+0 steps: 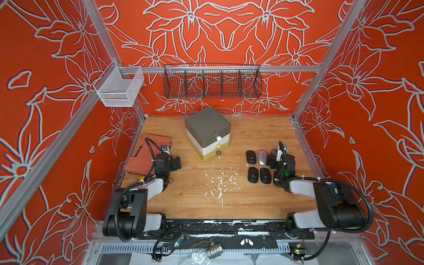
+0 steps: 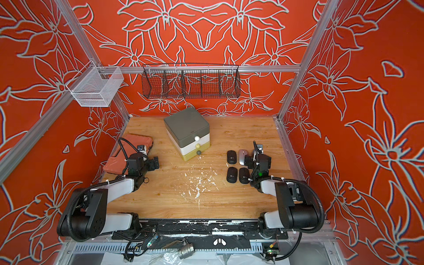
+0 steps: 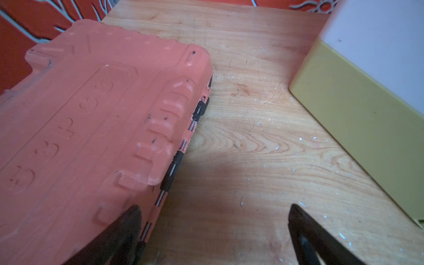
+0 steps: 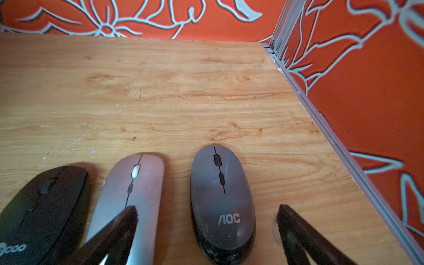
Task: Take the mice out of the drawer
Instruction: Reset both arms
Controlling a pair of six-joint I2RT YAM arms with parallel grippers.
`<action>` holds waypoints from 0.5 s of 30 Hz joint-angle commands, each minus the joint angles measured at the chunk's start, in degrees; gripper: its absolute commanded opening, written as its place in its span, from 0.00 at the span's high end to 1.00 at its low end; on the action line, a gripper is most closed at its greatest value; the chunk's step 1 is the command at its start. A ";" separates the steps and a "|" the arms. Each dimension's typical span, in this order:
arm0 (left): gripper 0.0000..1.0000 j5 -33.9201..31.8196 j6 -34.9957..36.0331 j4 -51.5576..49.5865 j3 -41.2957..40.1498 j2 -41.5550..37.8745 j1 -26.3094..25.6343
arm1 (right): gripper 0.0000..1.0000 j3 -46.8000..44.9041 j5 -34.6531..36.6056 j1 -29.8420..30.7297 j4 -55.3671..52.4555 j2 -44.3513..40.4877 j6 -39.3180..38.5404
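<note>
Several mice lie on the wooden table at the right. A black mouse (image 1: 251,157), a silver mouse (image 1: 261,157) and a dark grey mouse (image 4: 222,197) form the far row. Two more black mice (image 1: 253,174) (image 1: 265,175) lie nearer. My right gripper (image 4: 207,210) is open and straddles the dark grey mouse without touching it; one fingertip (image 4: 128,215) hangs over the silver mouse (image 4: 135,183). The drawer unit (image 1: 207,133) at centre back has all three drawers shut. My left gripper (image 3: 215,208) is open and empty over the right edge of the orange tool case, left of the unit.
An orange tool case (image 1: 149,156) lies by the left wall, partly under my left gripper. A black wire basket (image 1: 212,82) and a white mesh basket (image 1: 119,88) hang on the frame. White flecks (image 1: 218,183) dot the table's middle.
</note>
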 commanded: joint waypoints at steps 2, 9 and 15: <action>0.02 0.62 -0.32 1.36 0.41 -0.09 0.15 | 0.02 0.13 -1.16 -0.28 1.62 -0.51 -1.48; 0.03 0.48 -0.22 1.13 0.76 0.27 -0.04 | 0.02 0.08 -1.16 -0.28 1.61 -0.51 -1.43; 0.03 0.57 -0.22 1.45 0.40 -0.07 -0.04 | 0.02 0.14 -1.17 -0.28 1.61 -0.46 -1.43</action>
